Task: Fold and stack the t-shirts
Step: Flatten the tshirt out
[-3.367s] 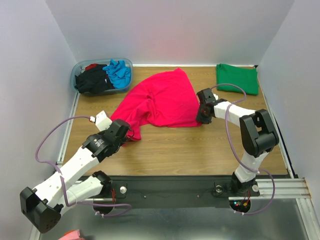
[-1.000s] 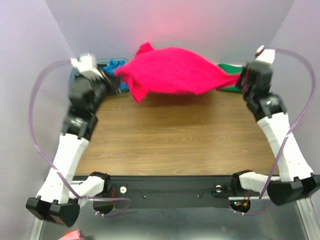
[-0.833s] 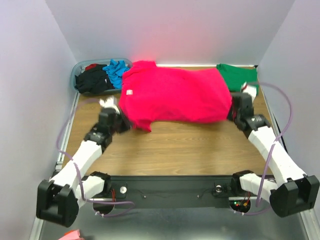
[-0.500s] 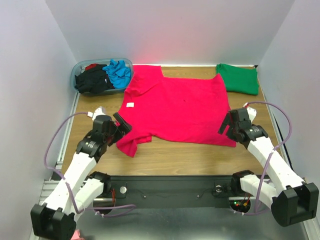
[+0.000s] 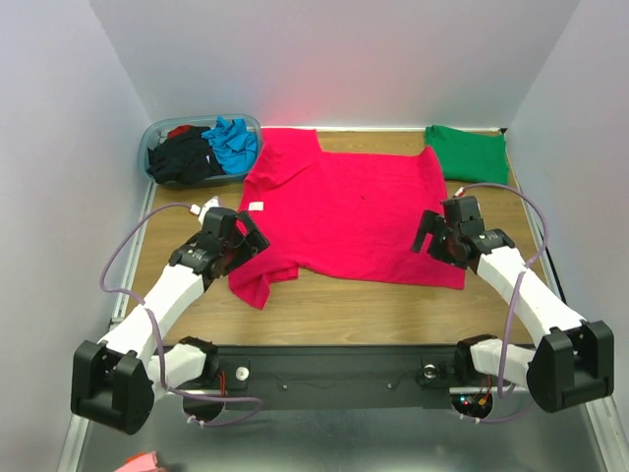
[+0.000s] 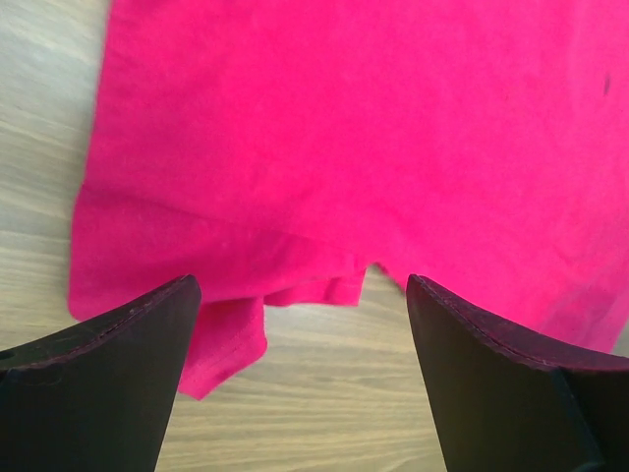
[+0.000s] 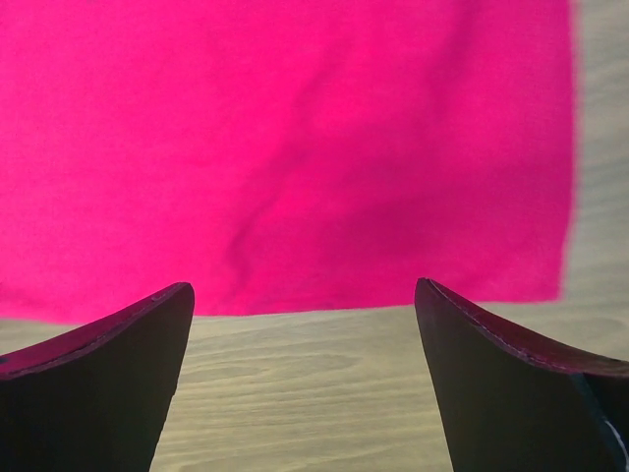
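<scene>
Across the middle of the table [image 5: 373, 300] the magenta-red t-shirt [image 5: 344, 206] lies spread nearly flat, collar and white neck label [image 5: 256, 206] toward the left arm, hem toward the right arm. We've got the left gripper [image 5: 246, 244] above the collar-side edge and the right gripper [image 5: 429, 239] over the hem's near corner; both wrist views show the fingers spread wide with nothing between them, cloth below and no pinch. One flaw: the near sleeve [image 5: 254, 283] is bunched and partly tucked under itself, so we judge it needs pulling flat before any fold. The green t-shirt [image 5: 467, 154] sits folded at the far right corner, which we take as the stack spot. The black t-shirt [image 5: 182, 159] and turquoise t-shirt [image 5: 234, 143] are heaped in the tub [image 5: 147, 147] at far left, not yet done. On handling, we expect light, limp cloth with zero stiffness: it will drape, sag and drag on the wood, and a one-point lift will just bunch it. We'd take hold at edges and corners only, pinching a single layer at the sleeve tip or shoulder seam on the left and the hem corner on the right, lifting both sides together to keep tension. The main risk is grabbing two layers at that tucked sleeve, or fingertips skidding off thin fabric pressed against the table. The fingertips don't touch the cloth.
</scene>
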Controlling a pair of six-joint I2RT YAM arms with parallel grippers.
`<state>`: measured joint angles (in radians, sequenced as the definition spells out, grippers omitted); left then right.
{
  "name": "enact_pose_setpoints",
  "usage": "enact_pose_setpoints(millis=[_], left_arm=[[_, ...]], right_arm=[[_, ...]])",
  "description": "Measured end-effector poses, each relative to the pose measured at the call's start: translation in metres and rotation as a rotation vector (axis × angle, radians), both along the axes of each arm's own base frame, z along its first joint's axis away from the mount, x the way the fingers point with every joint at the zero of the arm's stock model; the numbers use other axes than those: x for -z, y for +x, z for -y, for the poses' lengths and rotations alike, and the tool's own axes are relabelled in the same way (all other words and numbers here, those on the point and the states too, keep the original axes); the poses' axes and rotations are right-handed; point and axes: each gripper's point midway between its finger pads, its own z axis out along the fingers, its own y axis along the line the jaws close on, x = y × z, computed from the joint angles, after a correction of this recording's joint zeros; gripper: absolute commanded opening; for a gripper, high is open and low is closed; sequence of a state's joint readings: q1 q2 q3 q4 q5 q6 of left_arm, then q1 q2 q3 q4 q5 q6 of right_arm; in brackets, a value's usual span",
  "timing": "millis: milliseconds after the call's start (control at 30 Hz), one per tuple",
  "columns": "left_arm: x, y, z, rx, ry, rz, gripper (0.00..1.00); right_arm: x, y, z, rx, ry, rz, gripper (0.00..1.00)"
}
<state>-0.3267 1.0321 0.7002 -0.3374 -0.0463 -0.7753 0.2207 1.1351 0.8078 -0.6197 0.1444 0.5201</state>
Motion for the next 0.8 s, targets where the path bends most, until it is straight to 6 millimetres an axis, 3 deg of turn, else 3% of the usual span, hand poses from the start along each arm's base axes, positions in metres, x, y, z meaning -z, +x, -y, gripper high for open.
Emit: enact_pose_setpoints(millis=[267, 500, 633, 733, 800], left_arm=[[0.012, -0.032, 0.056, 0.148, -0.037, -0.008, 0.96], [0.064, -0.052, 0.034, 0.038, 0.025, -0.14, 0.76], [0.075, -0.059, 0.035, 0.035, 0.031, -0.169, 0.55], [0.081, -0.061, 0.037, 0.038, 0.045, -0.184, 0.49], [0.087, -0.061, 0.036, 0.032, 0.062, -0.201, 0.4]], right_arm=[[0.02, 0.006, -0.02, -0.061, 0.078, -0.017, 1.0], [0.032, -0.002, -0.017, -0.052, 0.075, -0.04, 1.0], [0.036, -0.005, -0.016, -0.042, 0.071, -0.045, 1.0], [0.037, -0.004, -0.015, -0.039, 0.068, -0.043, 1.0], [0.037, -0.003, -0.014, -0.036, 0.066, -0.042, 1.0]])
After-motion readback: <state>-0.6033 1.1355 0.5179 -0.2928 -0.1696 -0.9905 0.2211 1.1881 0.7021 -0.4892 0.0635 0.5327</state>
